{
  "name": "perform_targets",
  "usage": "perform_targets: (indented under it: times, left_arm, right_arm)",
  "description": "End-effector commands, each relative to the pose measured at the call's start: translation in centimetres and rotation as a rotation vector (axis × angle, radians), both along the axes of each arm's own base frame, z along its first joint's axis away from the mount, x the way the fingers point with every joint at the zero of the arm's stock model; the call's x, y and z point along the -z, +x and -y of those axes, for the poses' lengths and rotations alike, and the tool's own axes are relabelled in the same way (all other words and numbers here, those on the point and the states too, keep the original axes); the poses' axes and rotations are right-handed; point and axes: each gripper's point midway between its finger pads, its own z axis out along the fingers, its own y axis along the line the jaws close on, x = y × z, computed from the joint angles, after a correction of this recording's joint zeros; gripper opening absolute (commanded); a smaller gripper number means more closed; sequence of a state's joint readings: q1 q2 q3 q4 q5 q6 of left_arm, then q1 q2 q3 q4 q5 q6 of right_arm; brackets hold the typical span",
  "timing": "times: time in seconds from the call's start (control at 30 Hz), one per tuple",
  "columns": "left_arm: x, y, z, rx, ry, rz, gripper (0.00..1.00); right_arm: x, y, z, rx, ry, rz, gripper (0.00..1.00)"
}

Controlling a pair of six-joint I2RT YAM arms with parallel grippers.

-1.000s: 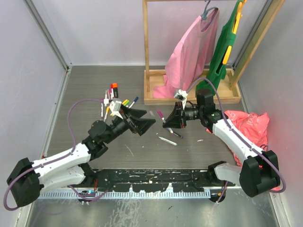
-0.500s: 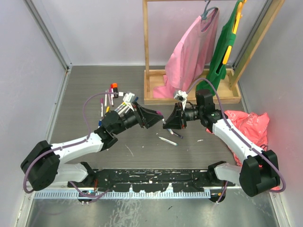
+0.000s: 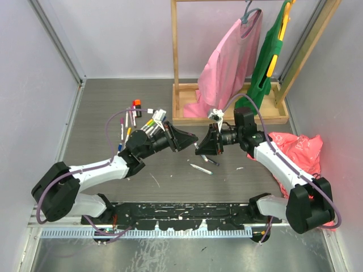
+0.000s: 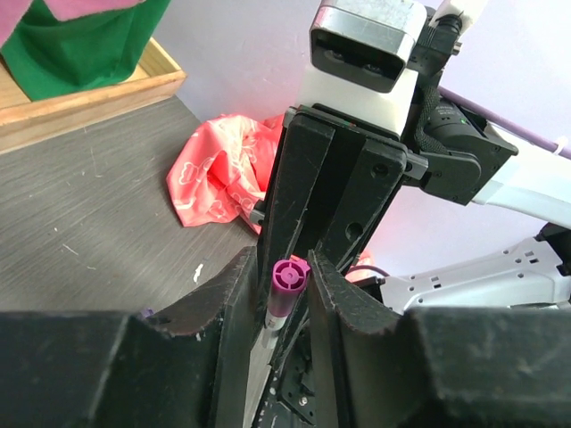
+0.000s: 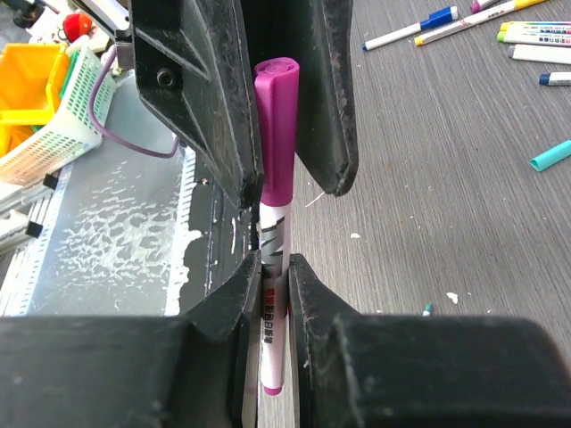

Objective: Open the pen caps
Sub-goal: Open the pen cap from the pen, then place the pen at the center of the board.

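- Left gripper (image 3: 190, 139) has swung in from the left over the last second and now meets the right gripper (image 3: 201, 147) nose to nose above mid-table. Its jaws stood wide on the approach and have since drawn in narrow.
- Right gripper has not shifted. Its fingers are clamped on the barrel of a thin white-barrelled pen (image 5: 272, 267), which is held off the grey wooden table (image 3: 102, 113).
- The pen's glossy purple plastic cap (image 5: 275, 116) is still seated on the barrel, so nothing is opened yet. Judgement: this is the grasp before the pull, and the cap should come off if the left pads bite and the arms draw apart along the pen's axis.
- Top view: gives only the arms' meeting. The pen and cap are mostly hidden between the black fingers. It does show the cluster of loose marker pens (image 3: 133, 120) far left and two stray pens (image 3: 201, 168) near centre.
- Right wrist view: shows the pen's whole length, with the left fingers flanking the cap on both sides.
- Left wrist view: shows the cap end-on, with a thin dark gap on one side. Cannot tell whether the pads are pressing yet.
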State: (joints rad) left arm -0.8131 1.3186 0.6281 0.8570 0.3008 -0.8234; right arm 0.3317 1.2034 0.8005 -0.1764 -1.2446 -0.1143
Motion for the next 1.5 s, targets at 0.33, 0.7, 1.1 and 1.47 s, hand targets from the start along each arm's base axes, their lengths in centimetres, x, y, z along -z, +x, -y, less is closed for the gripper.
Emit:
perform_targets:
  times: [0.33,0.7,1.1,1.47]
  left_arm:
    - [-5.9,2.4,-1.9,-0.048,-0.1,0.147,0.0]
    - [-15.4,10.2,-13.2,-0.431,-0.218,0.315,0.0]
    - [-3.0,8.6,-13.6,-0.34,-0.091,0.059,0.0]
    - [9.7,8.5,-13.3,-0.345,0.03,-0.202,0.0]
  right_arm:
    - [-1.2,0.6,-0.3,-0.021,0.019,0.046,0.01]
    - [1.9,1.4,-1.0,-0.012,-0.082,0.001,0.01]
    - [8.7,8.7,6.3,0.313,-0.633,0.317,0.01]
    - [14.1,10.1,9.2,0.38,-0.862,0.185,0.06]
